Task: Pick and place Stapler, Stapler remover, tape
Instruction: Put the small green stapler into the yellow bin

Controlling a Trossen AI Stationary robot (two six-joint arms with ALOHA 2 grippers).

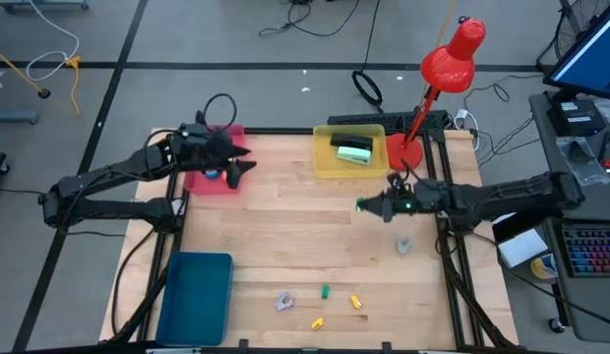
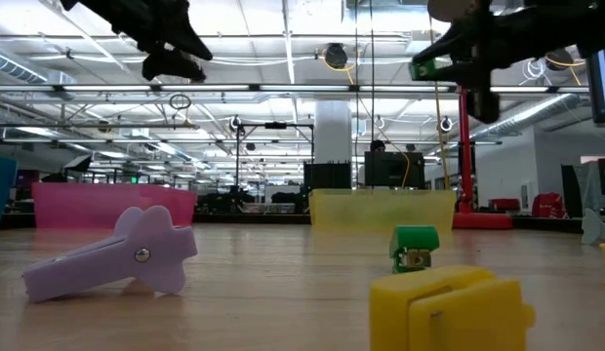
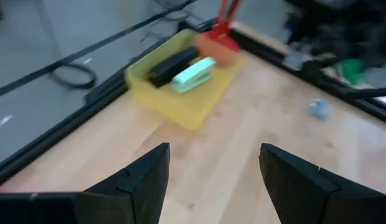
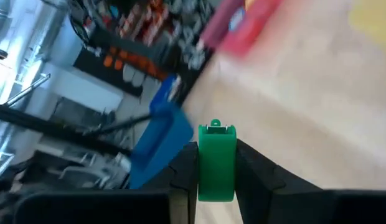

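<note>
The right gripper [image 1: 362,206] hangs above the table's right half, in front of the yellow tray [image 1: 325,162], its fingers clamped on a small green stapler [image 4: 216,163]. In the right wrist view the green stapler's long axis runs straight out along the fingers, its hinged end pointing away from the wrist; its lower part is in plain view between the fingers. In the high view it shows only as a green speck at the fingertips, pointing toward the table's middle.

The left gripper [image 1: 248,164] hovers beside the pink tray [image 1: 199,181], fingers apart with nothing between them; a blue item in that tray is mostly covered by the arm and cannot be identified.

The yellow tray holds a black stapler [image 3: 171,65] and a mint-green stapler [image 3: 193,74] side by side, long axes roughly parallel.

Near the front edge lie a lilac staple remover [image 2: 112,256] on its side, a small green block [image 2: 414,248] and a yellow block [image 2: 447,310], the latter cut off by the low view's edge. A grey item [image 1: 404,244] near the right rail is too small to identify. A blue tray [image 1: 197,295] sits front left.
</note>
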